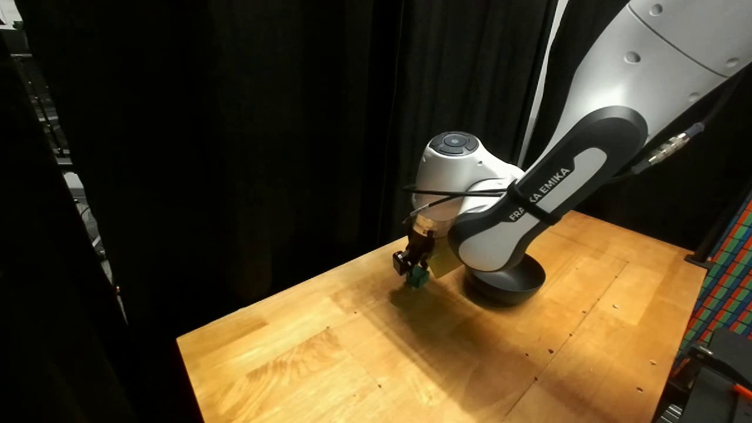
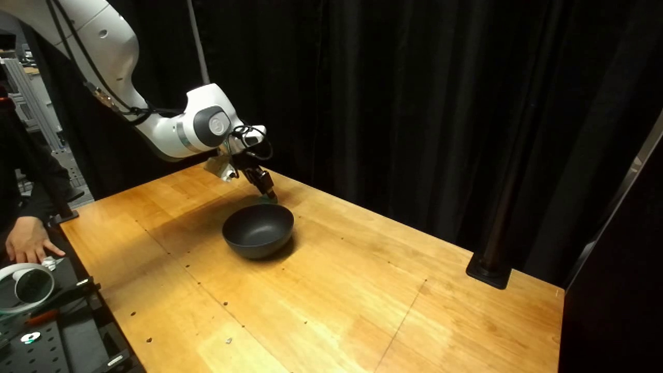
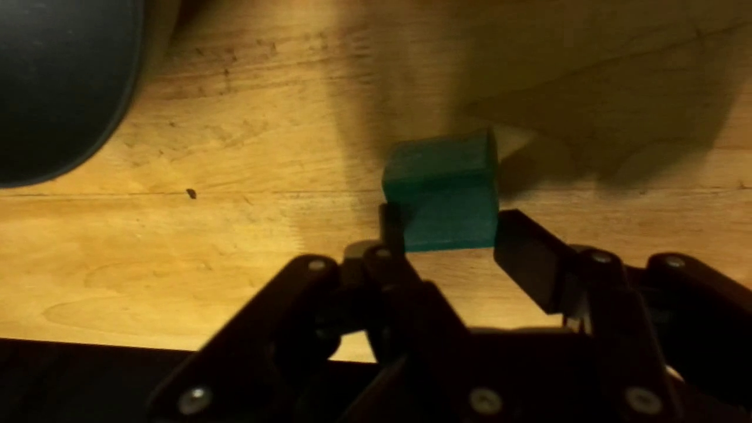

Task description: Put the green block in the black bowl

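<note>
The green block (image 3: pixel 449 200) is a small dark green cube between the fingertips of my gripper (image 3: pixel 447 230) in the wrist view. Both fingers touch its sides, so the gripper is shut on it. The block (image 1: pixel 418 277) also shows under the gripper (image 1: pixel 415 267) in an exterior view, low over the table; I cannot tell whether it touches the wood. In an exterior view only a bit of the block (image 2: pixel 265 199) shows behind the bowl's rim. The black bowl (image 2: pixel 258 233) stands upright beside the gripper, with no contents visible. It also shows in an exterior view (image 1: pixel 508 285), partly hidden by the arm, and in the wrist view (image 3: pixel 59 88).
The wooden table (image 2: pixel 331 290) has its back edge close to the gripper, with black curtains (image 2: pixel 388 103) behind it. A black post base (image 2: pixel 489 270) stands at that edge. A person's hand (image 2: pixel 31 241) rests on a black side cart (image 2: pixel 77 331) beside the table.
</note>
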Action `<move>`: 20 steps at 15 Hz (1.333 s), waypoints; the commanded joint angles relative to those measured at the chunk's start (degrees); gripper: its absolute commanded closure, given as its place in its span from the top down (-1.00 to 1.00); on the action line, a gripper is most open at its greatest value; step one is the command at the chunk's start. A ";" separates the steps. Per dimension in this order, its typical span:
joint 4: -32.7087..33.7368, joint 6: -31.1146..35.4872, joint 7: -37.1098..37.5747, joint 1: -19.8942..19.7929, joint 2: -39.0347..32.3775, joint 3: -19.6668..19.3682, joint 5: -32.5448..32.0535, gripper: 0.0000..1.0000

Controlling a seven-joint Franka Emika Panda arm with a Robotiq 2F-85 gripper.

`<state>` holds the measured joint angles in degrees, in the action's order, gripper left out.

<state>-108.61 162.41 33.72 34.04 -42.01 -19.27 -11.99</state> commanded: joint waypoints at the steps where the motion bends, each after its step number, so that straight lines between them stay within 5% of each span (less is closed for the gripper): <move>1: -0.66 -0.70 -1.34 -3.40 0.97 2.99 1.73 -0.60; 4: -1.37 -0.81 -1.18 -5.25 2.07 4.45 2.36 -0.79; 6: -1.59 -0.91 -1.47 -6.77 2.55 5.64 3.20 -0.75; 7: -1.66 -1.05 -1.55 -7.33 2.72 6.07 3.59 -0.25; 9: -1.50 -1.72 -1.18 -7.64 2.91 5.89 3.56 -0.21; 17: -0.94 -3.56 0.02 -7.14 2.30 3.82 1.71 0.99; 20: -0.58 -3.56 0.52 -6.98 1.79 3.04 1.08 1.00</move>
<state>-109.27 159.03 33.64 26.89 -40.38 -15.41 -9.94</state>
